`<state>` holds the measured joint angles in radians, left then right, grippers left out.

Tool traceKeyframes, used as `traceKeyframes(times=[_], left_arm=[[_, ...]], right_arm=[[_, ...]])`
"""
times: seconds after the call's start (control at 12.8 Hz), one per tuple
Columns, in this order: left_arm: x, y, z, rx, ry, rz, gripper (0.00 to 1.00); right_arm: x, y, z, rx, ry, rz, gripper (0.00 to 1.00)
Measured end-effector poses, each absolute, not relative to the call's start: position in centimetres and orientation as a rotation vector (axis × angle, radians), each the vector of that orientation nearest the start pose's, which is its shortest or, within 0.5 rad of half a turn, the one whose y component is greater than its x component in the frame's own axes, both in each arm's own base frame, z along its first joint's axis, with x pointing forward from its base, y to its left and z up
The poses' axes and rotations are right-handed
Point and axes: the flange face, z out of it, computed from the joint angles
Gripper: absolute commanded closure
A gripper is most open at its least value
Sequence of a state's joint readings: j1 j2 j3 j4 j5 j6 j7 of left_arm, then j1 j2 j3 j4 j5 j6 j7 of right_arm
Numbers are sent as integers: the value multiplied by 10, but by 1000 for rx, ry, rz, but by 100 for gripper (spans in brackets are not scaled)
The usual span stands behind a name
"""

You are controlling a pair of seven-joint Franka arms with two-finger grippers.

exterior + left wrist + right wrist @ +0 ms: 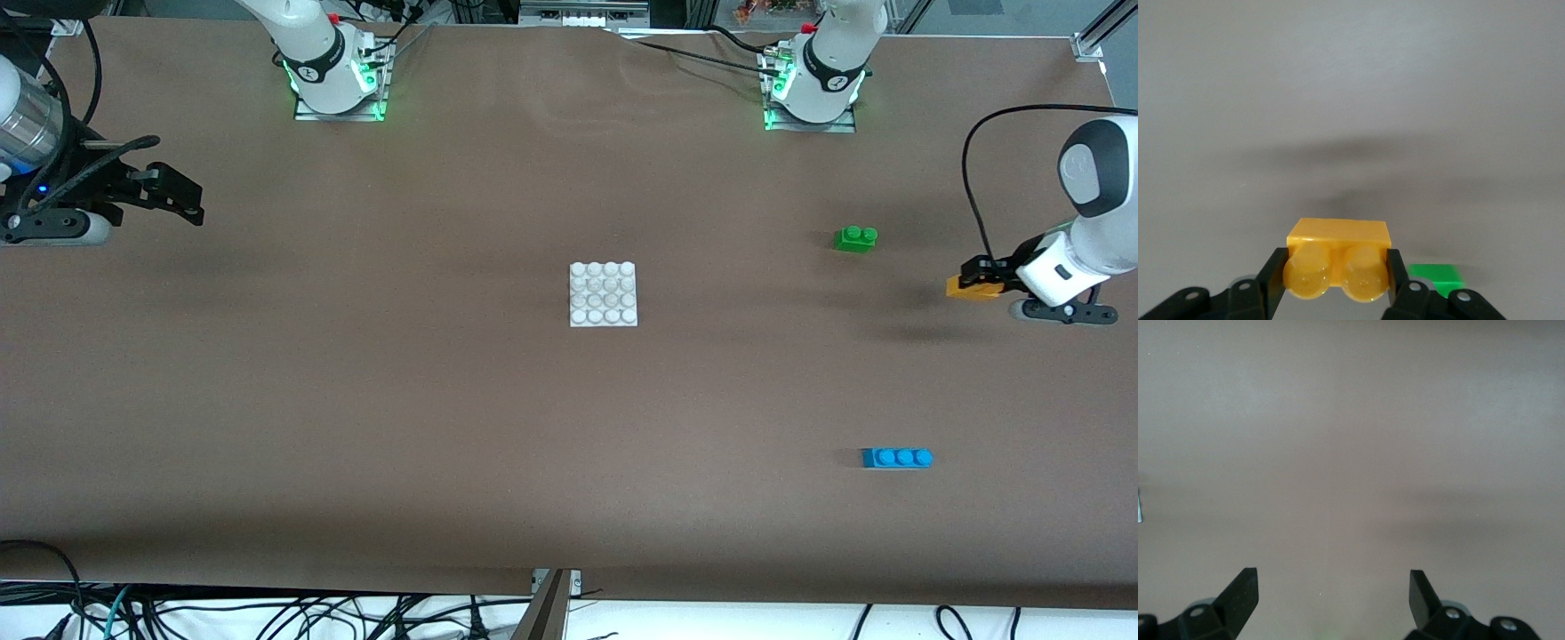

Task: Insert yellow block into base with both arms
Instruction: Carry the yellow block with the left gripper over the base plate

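left hand [971,277]: it is hanging in the air over the table [356,400] at the left arm's end, and its two fingers [1275,277] are pressing the yellow block from both sides.
yellow block [969,288]: it is sitting between the fingers of the left hand, lifted off the table; in the left wrist view [1338,257] its two round studs are facing the camera.
right hand [182,197]: it is waiting over the table at the right arm's end, with its fingers [1238,590] standing wide apart and holding nothing.
base [604,294]: it is lying flat near the middle of the table, studs up, well apart from both hands.
green brick [855,237]: it is resting on the table between the base and the left hand, nearer to the left arm's end; in the left wrist view [1436,277] it is showing just beside one finger.
blue brick [896,457]: it is lying on the table nearer to the front camera than the green brick, toward the left arm's end.
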<state>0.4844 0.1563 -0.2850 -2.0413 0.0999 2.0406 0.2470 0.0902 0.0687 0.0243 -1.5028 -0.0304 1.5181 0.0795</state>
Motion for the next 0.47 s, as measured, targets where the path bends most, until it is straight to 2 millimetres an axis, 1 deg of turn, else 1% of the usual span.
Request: traceKeyframes(times=[0.08, 0.23, 0.31, 0.47], left_arm=[[556, 91, 367, -3127, 175, 234, 66], [565, 28, 376, -3164, 117, 208, 66], [567, -7, 381, -3174, 78, 200, 66], [564, -81, 390, -3179, -12, 201, 67]], right_arm=[[567, 61, 613, -3174, -54, 80, 0], [567, 61, 613, -3174, -54, 80, 0], [567, 61, 613, -3174, -54, 80, 0], [567, 61, 613, -3174, -54, 80, 0]])
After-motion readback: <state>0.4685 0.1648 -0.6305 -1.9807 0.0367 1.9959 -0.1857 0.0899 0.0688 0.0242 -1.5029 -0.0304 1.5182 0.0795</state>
